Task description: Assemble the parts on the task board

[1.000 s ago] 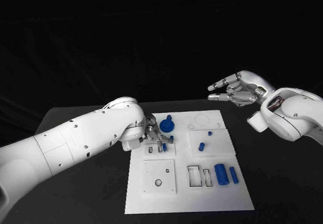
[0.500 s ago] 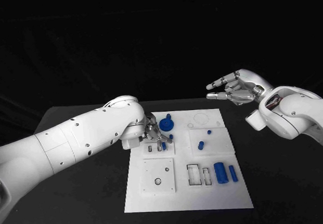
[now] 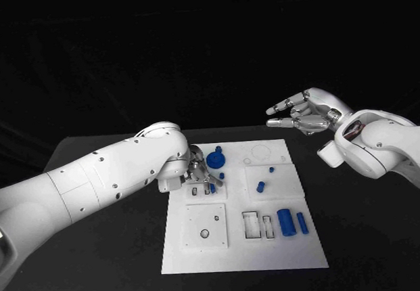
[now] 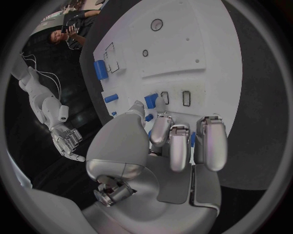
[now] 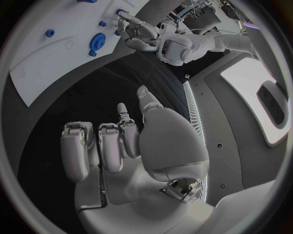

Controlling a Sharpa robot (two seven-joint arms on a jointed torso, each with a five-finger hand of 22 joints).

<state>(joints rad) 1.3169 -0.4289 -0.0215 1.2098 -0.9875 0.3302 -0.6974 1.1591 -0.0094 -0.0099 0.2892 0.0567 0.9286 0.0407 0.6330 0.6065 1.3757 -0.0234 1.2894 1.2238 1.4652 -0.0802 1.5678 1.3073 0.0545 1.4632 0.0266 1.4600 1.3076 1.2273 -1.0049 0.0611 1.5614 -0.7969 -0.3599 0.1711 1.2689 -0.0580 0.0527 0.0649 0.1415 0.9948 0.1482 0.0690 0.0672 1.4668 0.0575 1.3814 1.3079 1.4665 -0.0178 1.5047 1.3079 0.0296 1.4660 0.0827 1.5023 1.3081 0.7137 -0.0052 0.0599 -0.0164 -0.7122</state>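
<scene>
The task board [image 3: 240, 252] lay on the black table [image 3: 102, 262]. A small blue part [image 3: 212, 182] stood at the left hand's [image 3: 195, 176] fingertips over two slots; whether the hand gripped it cannot be told. A blue gear [image 3: 217, 162] sat just beyond that hand. The right hand [image 3: 305, 113] hovered off the board's far right corner, fingers apart, holding nothing.

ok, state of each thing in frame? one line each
left hand: down over the task board's far-left part, fingers at a small blue part; whether it grips it cannot be told
right hand: raised off the board, fingers apart, holds nothing
task board: flat on the table
blue gear: on the board's far end
two blue cylinders: lying loose, side by side
</scene>
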